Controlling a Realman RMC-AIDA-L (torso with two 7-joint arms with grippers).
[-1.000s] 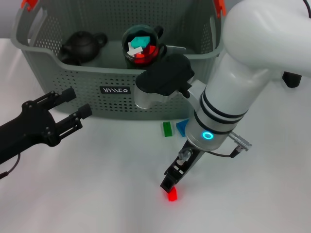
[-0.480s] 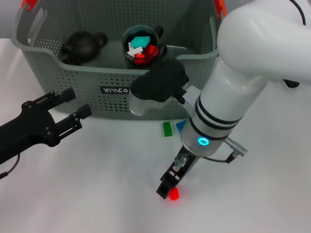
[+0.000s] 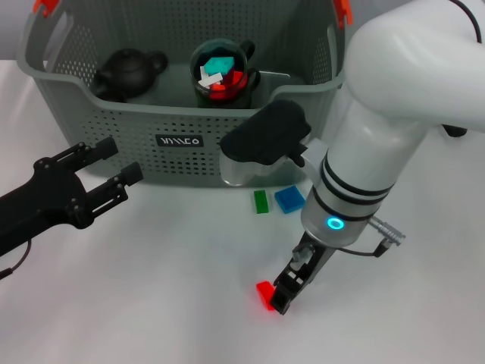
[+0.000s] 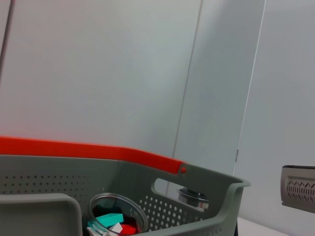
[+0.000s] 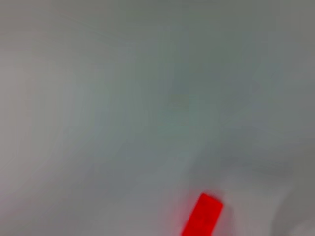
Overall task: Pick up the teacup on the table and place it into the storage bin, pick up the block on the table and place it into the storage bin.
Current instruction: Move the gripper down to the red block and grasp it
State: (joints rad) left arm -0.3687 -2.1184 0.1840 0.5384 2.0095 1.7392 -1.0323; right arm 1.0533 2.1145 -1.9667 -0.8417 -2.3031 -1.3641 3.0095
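The grey storage bin stands at the back of the table. Inside it sits a dark teacup holding small coloured pieces, beside a black teapot. A red block lies on the white table near the front, and my right gripper is down at the table just to its right, touching or nearly touching it. The right wrist view shows the red block on the bare table. My left gripper hovers open and empty at the left, in front of the bin. The left wrist view shows the bin's rim and the teacup.
A green block and a blue block lie on the table just in front of the bin, behind the right arm's wrist. The bulky white right arm hangs over the table's right side.
My right arm has swung to the right, uncovering the blue block. Its gripper tip went from the red block's left side to its right side. The left arm has not moved.
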